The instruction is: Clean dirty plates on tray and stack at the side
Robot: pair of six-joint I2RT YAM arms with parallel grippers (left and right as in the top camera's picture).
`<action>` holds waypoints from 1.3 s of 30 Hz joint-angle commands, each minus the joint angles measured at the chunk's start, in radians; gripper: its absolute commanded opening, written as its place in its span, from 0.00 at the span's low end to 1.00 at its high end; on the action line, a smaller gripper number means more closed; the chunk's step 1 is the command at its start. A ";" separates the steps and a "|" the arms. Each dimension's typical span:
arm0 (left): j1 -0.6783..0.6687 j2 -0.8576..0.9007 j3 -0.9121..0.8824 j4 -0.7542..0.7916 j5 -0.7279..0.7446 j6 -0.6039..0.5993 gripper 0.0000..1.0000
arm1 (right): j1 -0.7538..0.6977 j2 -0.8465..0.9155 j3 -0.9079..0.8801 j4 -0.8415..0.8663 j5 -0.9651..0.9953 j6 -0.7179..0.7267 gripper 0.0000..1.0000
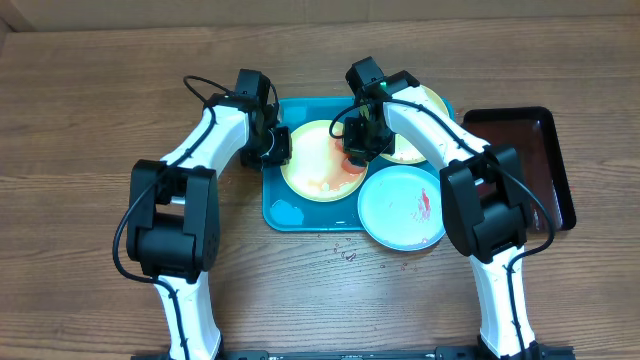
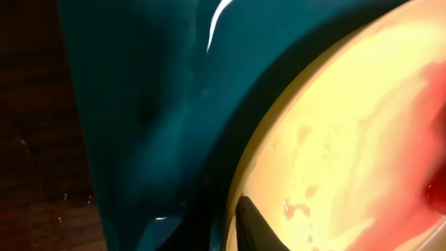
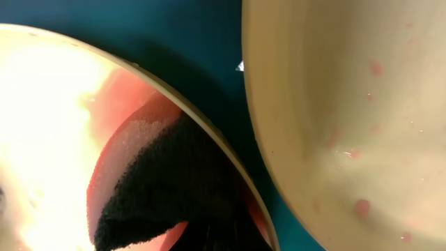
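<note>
From above, the tray (image 1: 272, 200) lies in the middle of the wooden table (image 1: 100, 100), its long axis running side to side between the two arms. Three plates sit on it. A yellow-rimmed plate (image 1: 315, 170) smeared red is left of centre, and a second yellow-rimmed plate (image 1: 428, 104) in the far right corner is partly hidden by the right arm. The pale blue plate (image 1: 395, 205) is at the near right, with its edge hanging over the tray's rim onto the table.

The left gripper (image 1: 277, 146) is down at the smeared plate's left rim. Its wrist camera shows a dark fingertip (image 2: 256, 224) against that rim, and the pincer is nearly closed, though I can't tell whether it is still moving. The right gripper (image 1: 358, 148) is closed and down on the same plate's right side.

The right wrist view adds what the top view hides: a dark spongy pad (image 3: 167, 188) on the red-stained surface, and teal tray floor between the two yellow plates. Whether the pincer clamps the pad I can't make out.

A dark tray (image 1: 530, 150) lies well right, its long axis front to back and slightly skewed. A few red drops (image 1: 350, 255) spot the wood just in front of the teal tray.
</note>
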 commanded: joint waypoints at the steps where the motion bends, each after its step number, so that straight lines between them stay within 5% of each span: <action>1: -0.008 0.036 0.003 0.002 -0.002 0.020 0.14 | 0.013 0.009 -0.006 -0.009 0.016 0.001 0.04; 6: -0.013 0.044 0.003 0.014 -0.003 0.027 0.04 | 0.013 0.009 -0.006 -0.008 0.009 0.001 0.04; 16: -0.005 -0.006 0.035 0.009 -0.068 0.026 0.04 | 0.013 -0.019 0.043 -0.025 -0.126 -0.056 0.04; 28: -0.005 -0.172 0.191 -0.150 -0.256 0.027 0.04 | -0.048 -0.310 0.148 -0.098 -0.136 -0.104 0.04; 39: -0.122 -0.194 0.220 -0.237 -0.630 0.002 0.04 | -0.264 -0.446 0.148 -0.211 -0.005 -0.104 0.04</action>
